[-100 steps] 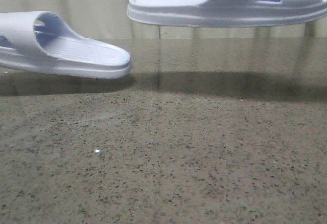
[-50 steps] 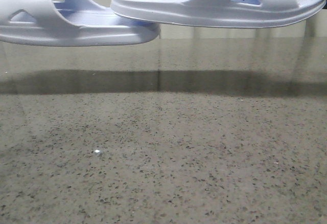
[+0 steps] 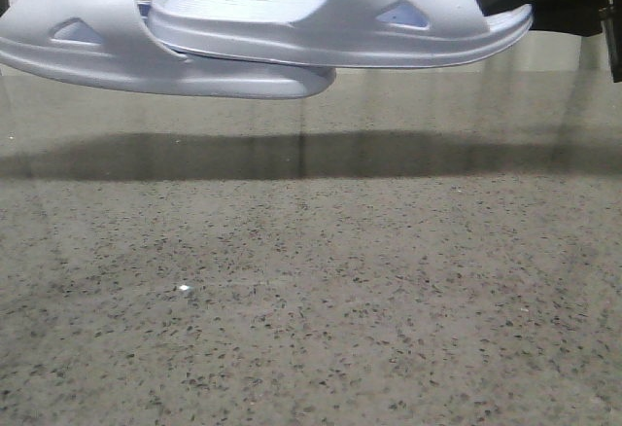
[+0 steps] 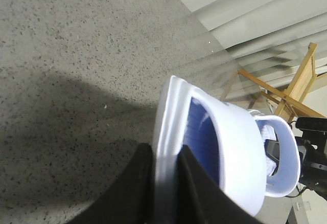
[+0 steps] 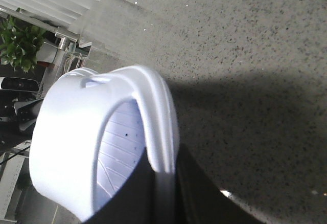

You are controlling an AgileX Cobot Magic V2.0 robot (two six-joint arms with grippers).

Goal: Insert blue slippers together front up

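Observation:
Both blue slippers hang in the air over the table, soles down. The left slipper (image 3: 87,52) points its toe to the right. The right slipper (image 3: 340,27) points left, and its toe sits in the mouth of the left one's strap, lying over its footbed. My left gripper (image 4: 166,180) is shut on the heel edge of the left slipper (image 4: 240,152). My right gripper (image 5: 166,183) is shut on the heel edge of the right slipper (image 5: 66,132). In the front view the right gripper (image 3: 544,3) shows as a black shape behind the heel.
The speckled stone table (image 3: 311,300) lies well below the slippers, with their shadow across it. Pale curtains hang behind. A wooden rack (image 4: 286,86) and a potted plant (image 5: 20,45) stand off the table's far sides.
The left slipper has risen and moved right, the right slipper has moved left. Their toes, apart a second ago, now overlap, with the right toe in the left strap's mouth.

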